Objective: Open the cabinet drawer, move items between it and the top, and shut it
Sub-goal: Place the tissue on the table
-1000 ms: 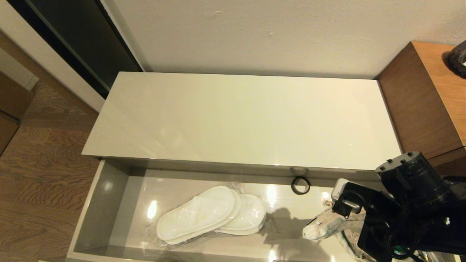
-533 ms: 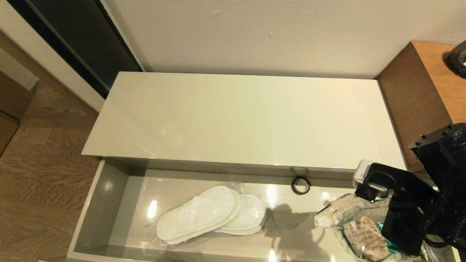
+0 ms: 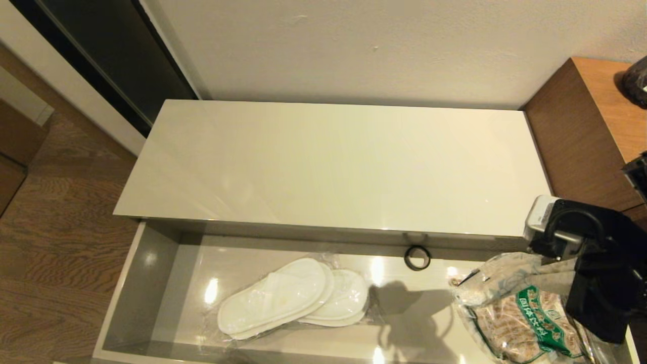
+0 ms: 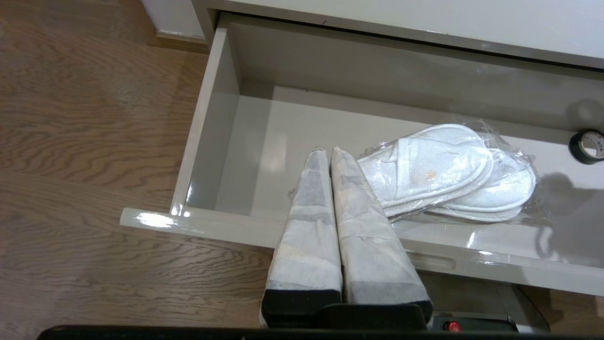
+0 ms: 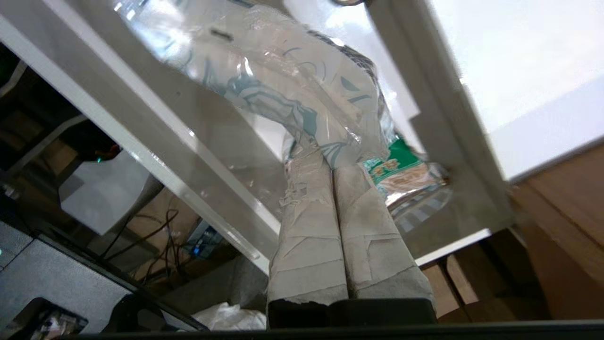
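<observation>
1. The cabinet drawer [image 3: 151, 283] is standing pulled open below the front edge of the top [image 3: 333, 167], showing a wide, shallow, glossy grey-beige inside.
2. The slippers [image 3: 293, 298], a flat white pair in clear plastic wrap, are lying on the drawer floor left of its middle, nearer its front edge.
3. The tissue pack [image 5: 292, 89], soft and white with a pale blue-grey pattern under shiny wrap, is hanging over the drawer's right end, above the snack bag [image 3: 525, 323] lying there.
4. The right claw [image 5: 332, 165] is clenching one edge of the tissue pack, its fingers pressed nearly together.
5. The left claw [image 4: 329, 150] is hovering over the drawer's front edge beside the slippers, clenched on nothing.
6. A small black ring [image 3: 417, 258] is sitting by the drawer's back wall.
</observation>
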Controlling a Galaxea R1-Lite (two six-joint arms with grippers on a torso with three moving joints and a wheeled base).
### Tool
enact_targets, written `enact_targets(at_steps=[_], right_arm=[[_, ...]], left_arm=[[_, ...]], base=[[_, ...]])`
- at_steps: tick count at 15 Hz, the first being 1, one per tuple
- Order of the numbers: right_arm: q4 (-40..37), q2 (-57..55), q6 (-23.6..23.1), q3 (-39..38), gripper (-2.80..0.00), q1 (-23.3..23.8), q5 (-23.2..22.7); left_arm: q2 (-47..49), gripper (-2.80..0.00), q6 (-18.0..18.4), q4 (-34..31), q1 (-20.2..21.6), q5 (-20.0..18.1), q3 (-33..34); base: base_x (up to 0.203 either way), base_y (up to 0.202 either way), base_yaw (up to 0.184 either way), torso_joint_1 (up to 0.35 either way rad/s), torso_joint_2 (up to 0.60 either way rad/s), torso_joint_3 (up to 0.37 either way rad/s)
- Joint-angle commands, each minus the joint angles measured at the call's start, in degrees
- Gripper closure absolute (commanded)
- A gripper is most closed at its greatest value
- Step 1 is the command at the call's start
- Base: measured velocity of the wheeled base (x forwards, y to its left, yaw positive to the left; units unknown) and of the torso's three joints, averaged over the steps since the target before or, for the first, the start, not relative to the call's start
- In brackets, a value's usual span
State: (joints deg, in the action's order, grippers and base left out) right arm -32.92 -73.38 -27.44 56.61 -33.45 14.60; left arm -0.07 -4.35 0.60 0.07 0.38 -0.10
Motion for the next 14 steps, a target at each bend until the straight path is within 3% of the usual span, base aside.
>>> enact_targets(at_steps=[1, 10, 14], right_arm=[[-1.08, 0.74, -0.16, 2.06, 0.0, 0.05, 0.21], [-5.27, -0.66, -0.23, 11.55, 0.0, 1.45, 0.69], [-4.49, -3.84, -0.18, 17.57, 0.0, 5.11, 0.59]], left_arm=[[0.07, 0.0, -0.04, 0.02, 0.01, 0.06, 0.01], [0.07, 0.0, -0.04, 0.02, 0.01, -0.03, 0.01], [0.07, 0.0, -0.04, 0.02, 0.01, -0.01, 0.01]], base=[[0.0, 0.0, 0.0, 0.0, 0.0, 0.0], [0.0, 0.0, 0.0, 0.0, 0.0, 0.0], [0.0, 0.0, 0.0, 0.0, 0.0, 0.0]])
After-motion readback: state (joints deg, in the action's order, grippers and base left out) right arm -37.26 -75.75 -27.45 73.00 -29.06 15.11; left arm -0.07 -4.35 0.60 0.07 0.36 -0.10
